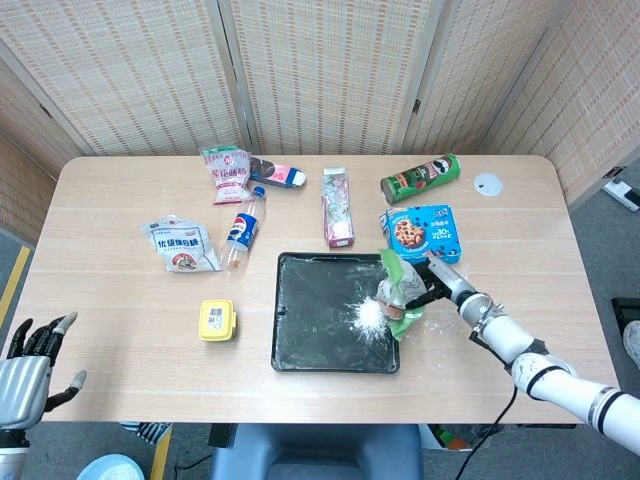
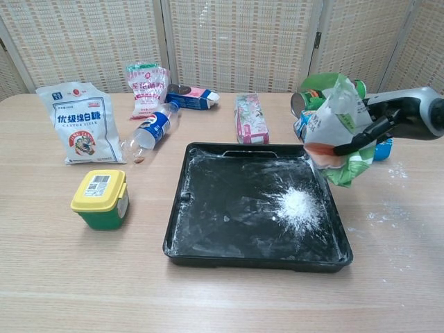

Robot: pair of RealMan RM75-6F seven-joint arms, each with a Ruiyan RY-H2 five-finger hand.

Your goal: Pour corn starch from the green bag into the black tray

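Observation:
The black tray (image 1: 300,345) (image 2: 208,243) lies at the table's middle front, dusted white, with a heap of corn starch (image 1: 368,315) (image 2: 298,205) near its right side. My right hand (image 1: 432,283) (image 2: 378,128) grips the green bag (image 1: 402,292) (image 2: 340,132) and holds it above the tray's right rim, off the table. The bag's clear face shows white and orange print. My left hand (image 1: 30,358) hangs open above the table's front left corner, holding nothing; the chest view does not show it.
A yellow-lidded box (image 2: 102,198) sits left of the tray. Behind the tray lie a sugar bag (image 2: 80,132), a bottle (image 2: 149,130), snack packs (image 2: 251,118), a green can (image 1: 420,178) and a blue cookie box (image 1: 422,232). White powder (image 2: 388,215) speckles the table at right.

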